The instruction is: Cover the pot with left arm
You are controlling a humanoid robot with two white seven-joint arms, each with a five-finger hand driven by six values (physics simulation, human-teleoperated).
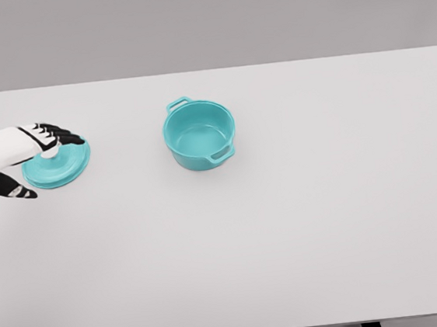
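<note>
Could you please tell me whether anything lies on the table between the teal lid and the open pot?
Nothing does: in the head view, only bare white table separates the lid under the left hand from the pot.

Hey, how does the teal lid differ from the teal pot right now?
The lid lies flat and shallow near the table's left edge; the pot stands deep and open near the middle. The left hand is over the lid's knob, while nothing touches the pot. The pot has two side handles; the lid shows none. Both are the same teal and round.
</note>
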